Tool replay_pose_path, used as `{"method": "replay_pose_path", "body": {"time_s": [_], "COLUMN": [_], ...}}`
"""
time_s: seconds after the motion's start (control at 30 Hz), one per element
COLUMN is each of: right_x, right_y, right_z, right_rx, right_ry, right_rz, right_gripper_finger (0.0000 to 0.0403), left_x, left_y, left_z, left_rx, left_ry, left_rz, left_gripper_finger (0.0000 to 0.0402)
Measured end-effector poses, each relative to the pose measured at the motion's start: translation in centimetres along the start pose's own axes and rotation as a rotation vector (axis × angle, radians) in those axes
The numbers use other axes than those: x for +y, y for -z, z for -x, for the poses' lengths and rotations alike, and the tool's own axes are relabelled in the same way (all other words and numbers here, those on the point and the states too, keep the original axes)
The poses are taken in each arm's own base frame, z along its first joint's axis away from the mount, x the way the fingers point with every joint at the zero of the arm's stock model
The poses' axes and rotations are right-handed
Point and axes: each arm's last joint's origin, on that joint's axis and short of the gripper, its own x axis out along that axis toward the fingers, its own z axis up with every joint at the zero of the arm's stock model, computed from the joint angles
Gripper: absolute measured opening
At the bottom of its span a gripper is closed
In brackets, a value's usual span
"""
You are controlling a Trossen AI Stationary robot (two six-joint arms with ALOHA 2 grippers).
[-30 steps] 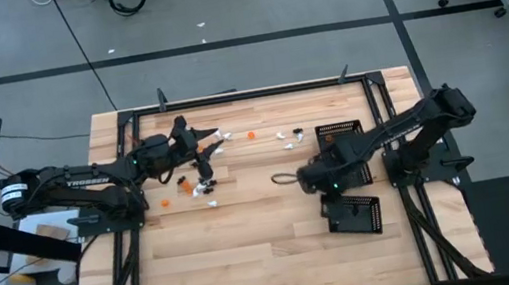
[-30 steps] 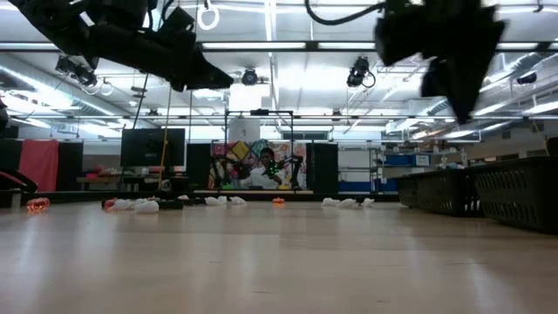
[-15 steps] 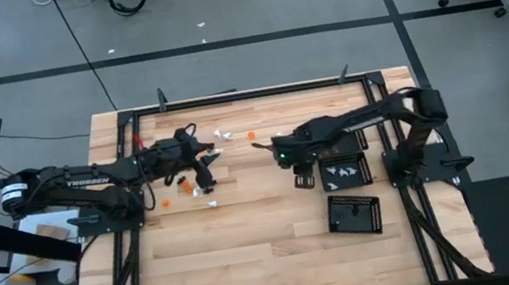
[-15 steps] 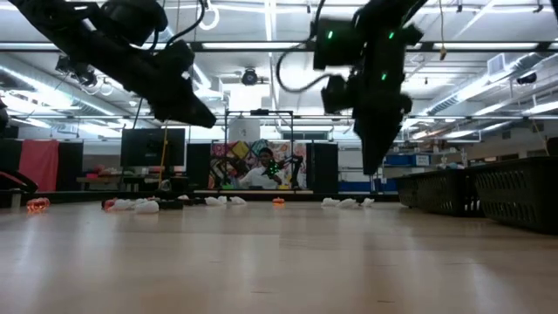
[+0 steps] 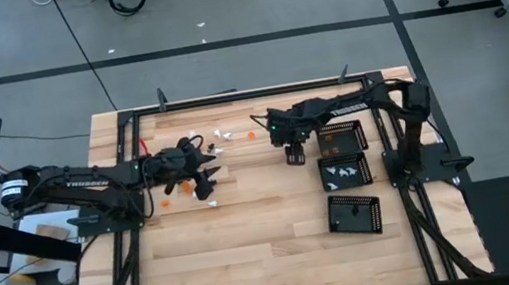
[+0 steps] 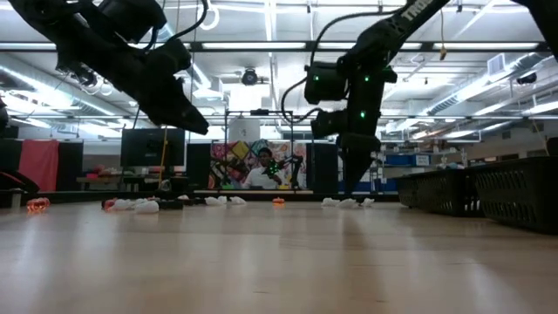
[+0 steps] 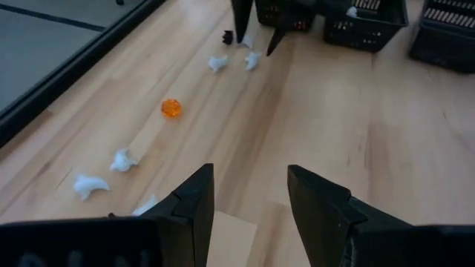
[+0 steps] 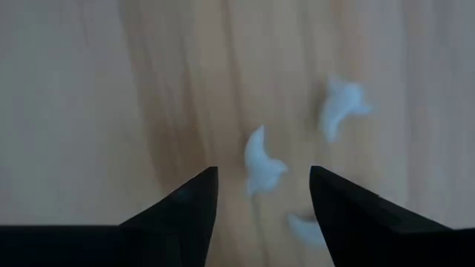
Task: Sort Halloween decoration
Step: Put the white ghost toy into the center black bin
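The Halloween decoration lies scattered on the wooden table as tiny white, orange and black pieces. A white piece (image 5: pixel 217 134) and an orange piece (image 5: pixel 251 135) lie near the far edge, and orange pieces (image 5: pixel 176 186) lie under the left arm. My right gripper (image 8: pixel 263 176) is open and points down. Its fingers stand on either side of a white piece (image 8: pixel 261 159), with two more white pieces (image 8: pixel 341 108) beside it. My left gripper (image 7: pixel 250 176) is open and hovers above bare wood near the left cluster (image 7: pixel 122 160). From there I see an orange piece (image 7: pixel 171 108) and the right gripper (image 7: pixel 256 26) farther off.
Three black perforated trays stand in a row on the table's right side: the far tray (image 5: pixel 340 136), the middle tray (image 5: pixel 345 171) with white pieces in it, and the near tray (image 5: pixel 354 214). A black frame rims the table (image 5: pixel 253 264). A person sits far beyond the table (image 6: pixel 264 166).
My right gripper has swung from above the trays toward the table's far edge and left. It has come down over the white pieces next to the far tray, which uncovered the middle tray. My left gripper has sunk lower and drifted slightly toward the near edge.
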Motion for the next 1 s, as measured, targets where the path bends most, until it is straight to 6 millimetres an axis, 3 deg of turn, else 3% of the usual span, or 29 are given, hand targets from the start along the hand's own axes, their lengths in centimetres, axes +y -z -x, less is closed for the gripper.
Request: {"method": "replay_pose_path", "body": {"time_s": [0.17, 0.37, 0.73, 1.0], "right_x": [-0.6, -0.9, -0.3, 0.3], "right_y": [0.1, 0.3, 0.3, 0.2], "right_z": [-2.2, -3.1, -2.1, -0.6], "right_rx": [0.040, 0.069, 0.038, 0.012], "right_ry": [-0.032, -0.065, -0.117, -0.124], "right_rz": [0.004, 0.002, 0.016, 0.035], "right_gripper_finger": [0.0207, 0.0180, 0.0065, 0.0076], "left_x": [-0.3, -0.3, -0.3, -0.3], "left_y": [0.1, 0.1, 0.2, 0.1], "left_z": [0.1, 0.0, 0.0, 0.0], "left_rx": [0.007, 0.011, 0.012, 0.012], "left_ry": [0.012, 0.013, 0.012, 0.012], "left_rz": [-0.006, -0.007, -0.011, -0.011], "left_gripper_finger": [0.0157, 0.0157, 0.0157, 0.0157]}}
